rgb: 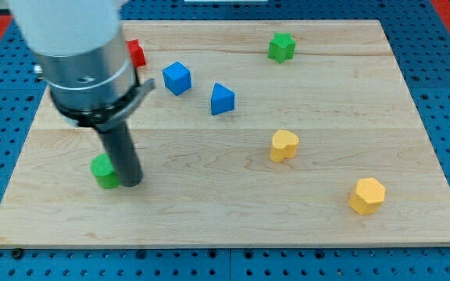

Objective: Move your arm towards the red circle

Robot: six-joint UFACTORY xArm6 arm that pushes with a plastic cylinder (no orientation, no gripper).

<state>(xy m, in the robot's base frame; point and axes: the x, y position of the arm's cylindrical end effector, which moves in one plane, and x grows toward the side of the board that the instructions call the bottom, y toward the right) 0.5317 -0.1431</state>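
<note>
My tip [131, 183] rested on the wooden board [326, 218] at about eight o'clock from the board's middle, touching or just beside a green block [102, 171] that sat at its nine o'clock side, partly hidden by the rod, but its round shape could be told. The tool was a plain rod with nothing that spreads or pinches, and it held nothing; it only stood against the board. The red block [137, 53], the task's thing, lay near the board's far edge at roughly eleven o'clock from the centre, and at about twelve o'clock from my tip, well apart from it. Most of that block was covered by the arm's grey housing [84, 55], so whether it was truly a circle could not be made out; only a red corner showed. Elsewhere lay a blue cube [176, 78] and a blue wedge-like block [222, 99] between centre and twelve o'clock, a green star-like block [282, 47] toward one o'clock, a yellow rounded block [283, 145] near three o'clock, and a yellow hexagon [366, 195] toward four o'clock. By my judgement the approach was hardly begun: the tip stood far from the red block, and nearly the whole travel toward twelve o'clock remained, with the green block needing to be left behind and not dragged along
</note>
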